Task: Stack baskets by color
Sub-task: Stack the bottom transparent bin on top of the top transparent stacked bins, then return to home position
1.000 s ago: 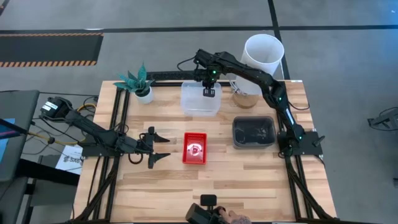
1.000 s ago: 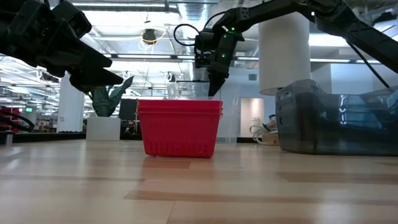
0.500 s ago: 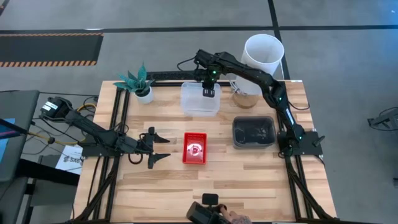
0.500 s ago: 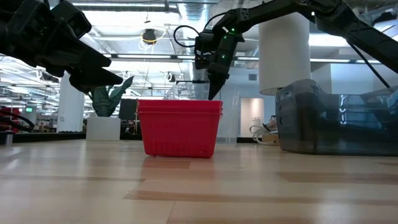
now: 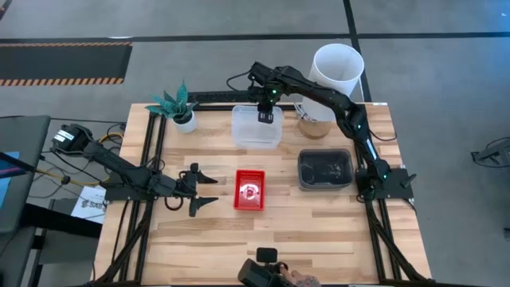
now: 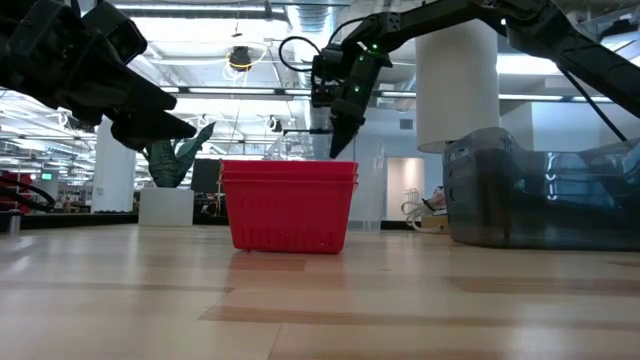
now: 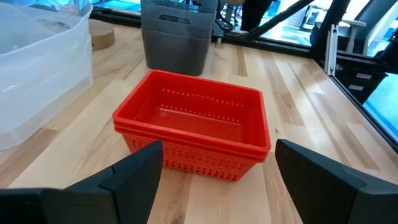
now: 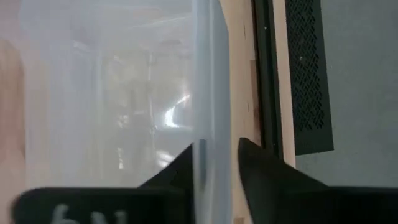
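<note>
Three stacks of baskets stand on the wooden table: red ones [image 5: 249,190] in the middle, clear ones [image 5: 256,126] behind them, and dark grey ones [image 5: 325,169] to the right. My right gripper [image 5: 267,116] points steeply down over the clear stack's far right side. It is open, with one finger on each side of the top basket's rim [image 8: 208,81]. My left gripper [image 5: 209,190] waits open and level just left of the red stack [image 7: 193,118], touching nothing. My right gripper has one finger inside and one outside the clear basket's rim [image 8: 208,124], coming from above. A gap shows on the outer side. I cannot tell whether the inner finger [image 8: 177,171] touches the rim. The basket rests on its stack.
A tall white cylinder [image 5: 338,68] stands at the far right corner, a small potted plant [image 5: 177,105] at the far left, and a brown round thing [image 5: 315,126] right of the clear stack. A person's hand [image 5: 299,279] shows at the near edge. The near half of the table is bare wood.
</note>
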Robot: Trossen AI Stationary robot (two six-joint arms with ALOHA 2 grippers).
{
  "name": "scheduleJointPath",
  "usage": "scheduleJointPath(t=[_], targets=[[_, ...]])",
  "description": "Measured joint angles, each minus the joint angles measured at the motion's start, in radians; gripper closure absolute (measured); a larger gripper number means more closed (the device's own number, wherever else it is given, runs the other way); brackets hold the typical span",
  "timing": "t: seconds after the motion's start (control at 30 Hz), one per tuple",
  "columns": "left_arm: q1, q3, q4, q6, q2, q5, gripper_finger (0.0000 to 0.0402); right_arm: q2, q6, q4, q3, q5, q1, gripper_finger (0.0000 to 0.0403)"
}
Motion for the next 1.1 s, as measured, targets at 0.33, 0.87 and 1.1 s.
scheduleJointPath(t=[0.33, 0.87, 1.1], targets=[[0.000, 0.000, -0.003, -0.003, 0.000, 0.000, 0.0104, 0.000, 0.005, -0.021, 0.000, -0.017, -0.010, 0.0381], [0.000, 0.000, -0.004, -0.018, 0.000, 0.000, 0.0104, 0.002, 0.026, -0.007, -0.015, -0.039, -0.008, 0.0331], [0.000, 0.000, -0.005, -0.018, 0.000, 0.003, 0.0104, 0.001, 0.042, 0.037, -0.014, -0.034, -0.008, 0.0261]])
